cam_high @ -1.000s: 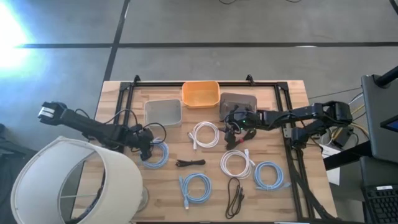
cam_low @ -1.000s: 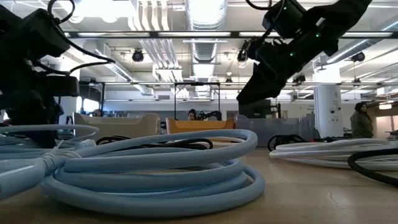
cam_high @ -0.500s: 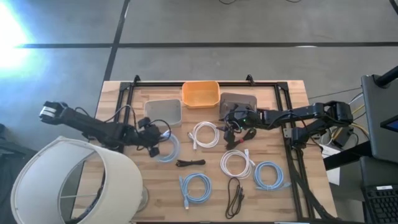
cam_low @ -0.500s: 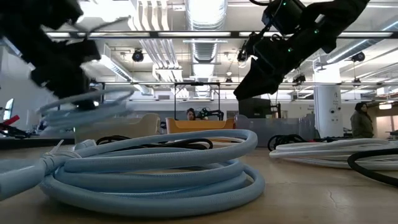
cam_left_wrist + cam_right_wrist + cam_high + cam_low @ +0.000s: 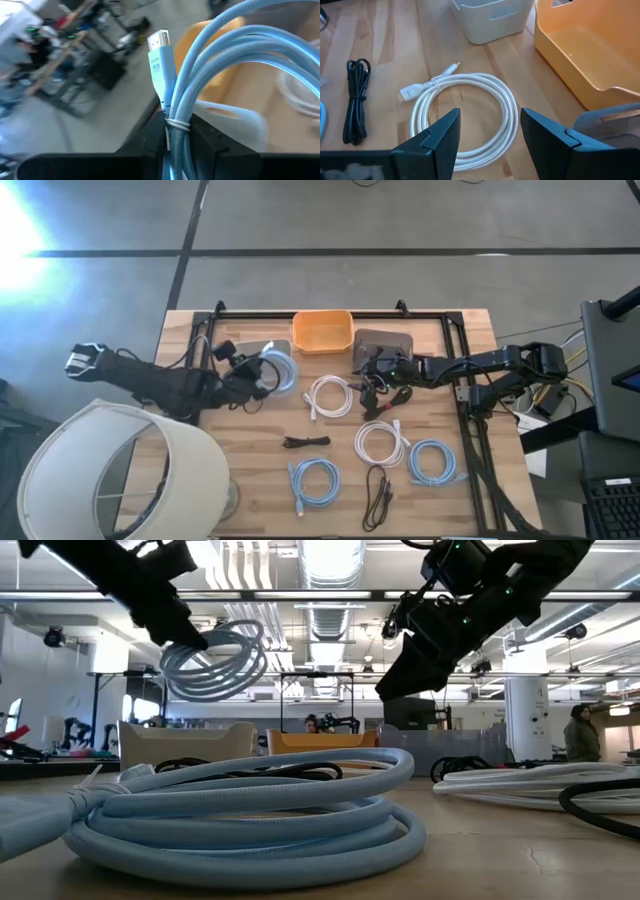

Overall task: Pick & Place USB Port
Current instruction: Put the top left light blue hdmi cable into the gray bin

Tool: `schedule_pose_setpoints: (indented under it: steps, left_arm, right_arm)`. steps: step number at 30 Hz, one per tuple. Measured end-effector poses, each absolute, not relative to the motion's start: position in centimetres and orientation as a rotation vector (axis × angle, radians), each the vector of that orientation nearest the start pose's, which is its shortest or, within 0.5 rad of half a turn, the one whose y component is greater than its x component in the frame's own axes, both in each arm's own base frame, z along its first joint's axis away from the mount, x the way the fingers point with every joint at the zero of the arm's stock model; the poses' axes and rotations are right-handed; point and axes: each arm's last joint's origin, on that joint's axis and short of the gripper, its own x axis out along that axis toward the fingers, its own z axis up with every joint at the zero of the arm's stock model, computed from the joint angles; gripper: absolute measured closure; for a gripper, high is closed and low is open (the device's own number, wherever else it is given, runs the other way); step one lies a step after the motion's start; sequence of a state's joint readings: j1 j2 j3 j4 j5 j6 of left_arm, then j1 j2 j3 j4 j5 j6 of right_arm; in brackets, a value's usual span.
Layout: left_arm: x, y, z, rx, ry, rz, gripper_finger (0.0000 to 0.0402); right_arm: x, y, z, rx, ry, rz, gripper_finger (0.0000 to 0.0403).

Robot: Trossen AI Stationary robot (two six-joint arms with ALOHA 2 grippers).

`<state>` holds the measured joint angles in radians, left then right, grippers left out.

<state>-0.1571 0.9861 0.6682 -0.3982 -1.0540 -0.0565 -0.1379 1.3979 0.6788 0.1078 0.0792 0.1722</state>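
My left gripper (image 5: 257,377) is shut on a coiled light-blue cable (image 5: 279,370), carried in the air over the white bin (image 5: 252,352). In the low view the coil (image 5: 214,661) hangs beside the left gripper (image 5: 165,610), well above the table. The cable's silver-tipped plug (image 5: 159,39) sticks up past the coil. My right gripper (image 5: 373,383) is open and hovers over the table between the grey bin (image 5: 386,341) and a white cable coil (image 5: 330,395). In its wrist view that white coil (image 5: 465,120) lies flat on the wood below the right gripper (image 5: 490,116). My left gripper pinches the light-blue cable between its two fingers at the bundled part of the coil (image 5: 171,131), just by the thin tie. All the turns of the coil run together through the gap. The coil is lifted clear of the table, its loop reaching out beyond the fingers.
An orange bin (image 5: 322,331) stands at the far edge between the white and grey bins. On the table lie two more blue coils (image 5: 315,480) (image 5: 432,462), another white coil (image 5: 382,443) and three black cables (image 5: 306,442) (image 5: 377,495). A lampshade (image 5: 110,470) covers the near-left corner.
My left gripper has lifted the light-blue coil off the table and swung it up, toward the far edge and a little right, until it hangs over the white bin. The right arm has stayed almost still.
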Motion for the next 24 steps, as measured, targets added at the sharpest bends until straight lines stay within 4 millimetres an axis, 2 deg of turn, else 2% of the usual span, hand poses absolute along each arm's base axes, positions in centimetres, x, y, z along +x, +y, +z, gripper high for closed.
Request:
schedule_pose_setpoints:
  steps: [4, 13, 19, 24]
  left_arm:
    - [18.9, 1.4, 24.8, 0.364, 0.615, 0.984, 0.0335]
    - [18.5, 5.4, 21.7, 0.363, 0.787, 1.162, 0.0335]
    - [18.8, 6.1, 19.1, 0.376, 0.855, 1.184, 0.033]
    - [19.3, 6.3, 17.7, 0.396, 0.887, 1.188, 0.0295]
  right_arm:
    - [27.5, -4.0, 19.1, 0.182, 0.598, -0.262, 0.0197]
    - [27.5, -4.0, 19.1, 0.166, 0.599, -0.257, 0.0197]
    - [27.5, -4.0, 19.0, 0.166, 0.599, -0.257, 0.0197]
    - [27.5, -4.0, 19.0, 0.166, 0.599, -0.257, 0.0197]
